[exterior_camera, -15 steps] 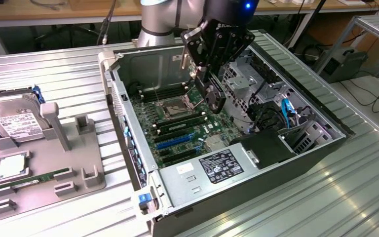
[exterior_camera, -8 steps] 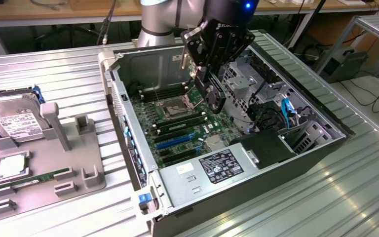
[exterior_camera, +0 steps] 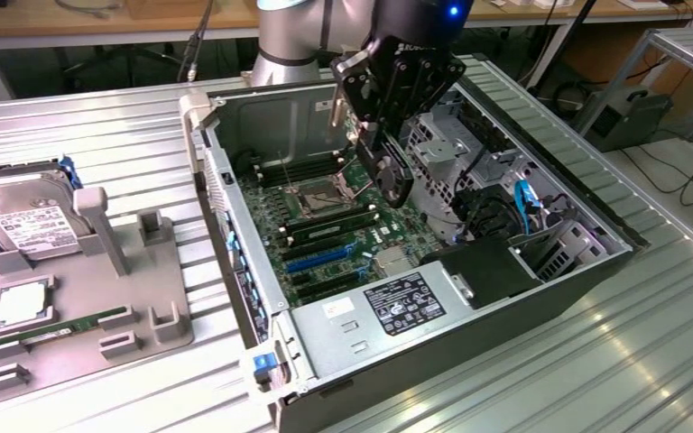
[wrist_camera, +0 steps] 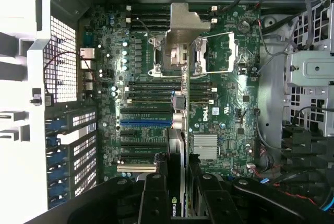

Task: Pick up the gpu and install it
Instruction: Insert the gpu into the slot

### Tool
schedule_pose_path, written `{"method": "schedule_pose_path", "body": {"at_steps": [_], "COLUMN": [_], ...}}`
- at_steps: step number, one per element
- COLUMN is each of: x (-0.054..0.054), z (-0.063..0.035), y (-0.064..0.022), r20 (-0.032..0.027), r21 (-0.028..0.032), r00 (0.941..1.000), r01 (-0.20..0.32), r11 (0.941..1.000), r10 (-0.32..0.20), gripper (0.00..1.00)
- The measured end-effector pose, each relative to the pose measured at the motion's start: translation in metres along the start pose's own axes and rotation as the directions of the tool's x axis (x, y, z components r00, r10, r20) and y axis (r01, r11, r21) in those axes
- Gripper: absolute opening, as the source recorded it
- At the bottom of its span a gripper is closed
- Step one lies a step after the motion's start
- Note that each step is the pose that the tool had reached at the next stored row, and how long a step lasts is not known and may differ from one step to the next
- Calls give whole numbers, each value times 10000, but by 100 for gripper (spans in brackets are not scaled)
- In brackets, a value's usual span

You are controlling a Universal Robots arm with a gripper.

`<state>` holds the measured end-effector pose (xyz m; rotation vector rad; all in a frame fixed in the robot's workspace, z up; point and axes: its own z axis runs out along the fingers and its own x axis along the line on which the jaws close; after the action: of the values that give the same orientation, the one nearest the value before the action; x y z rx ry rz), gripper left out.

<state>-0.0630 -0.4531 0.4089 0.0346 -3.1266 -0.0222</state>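
The gpu (exterior_camera: 392, 177) hangs on edge inside the open computer case (exterior_camera: 322, 352), above the motherboard (exterior_camera: 322, 234), with its black face toward the exterior view's left. My gripper (exterior_camera: 374, 126) is shut on its upper part. In the wrist view the gpu (wrist_camera: 178, 151) runs edge-on away from my gripper (wrist_camera: 177, 185), with a black finger (wrist_camera: 154, 192) on each side and a green logo near the grip. Its silver bracket (wrist_camera: 183, 31) shows at the far end, over the processor socket area. A blue expansion slot (wrist_camera: 146, 122) lies beside the card's edge, below it.
The power supply (exterior_camera: 401, 302) sits at the case's near end, with drive cages and cables (exterior_camera: 503, 207) on the exterior view's right. A grey tray (exterior_camera: 69, 298) on the exterior view's left holds a hard drive (exterior_camera: 28, 221) and a green RAM stick (exterior_camera: 64, 325). The case's perforated rear wall (wrist_camera: 62, 62) flanks the slots.
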Motion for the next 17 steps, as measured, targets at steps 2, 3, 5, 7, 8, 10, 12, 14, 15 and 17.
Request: {"method": "schedule_pose_path", "body": {"at_steps": [2, 3, 5, 7, 8, 10, 12, 14, 15, 17], "x": [0, 0, 0, 0, 0, 0, 0, 0, 0, 0], "z": [5, 10, 18, 26, 32, 40, 47, 54, 58, 66], "y": [0, 0, 0, -1, -1, -1, -1, -1, -1, -1], "r20": [14, 13, 11, 6, 2, 1, 3, 6, 7, 8], "r21": [6, 11, 20, 29, 32, 41, 48, 56, 59, 67], "r00": [9986, 9960, 9887, 9780, 9700, 9561, 9434, 9283, 9222, 9043], "r01": [520, 889, 1501, 2085, 2430, 2929, 3317, 3719, 3867, 4268], "r11": [9986, 9960, 9887, 9780, 9700, 9561, 9434, 9283, 9222, 9043], "r10": [-520, -889, -1501, -2085, -2430, -2929, -3317, -3719, -3867, -4268], "gripper": [26, 26, 26, 26, 26, 26, 26, 26, 26, 26]}}
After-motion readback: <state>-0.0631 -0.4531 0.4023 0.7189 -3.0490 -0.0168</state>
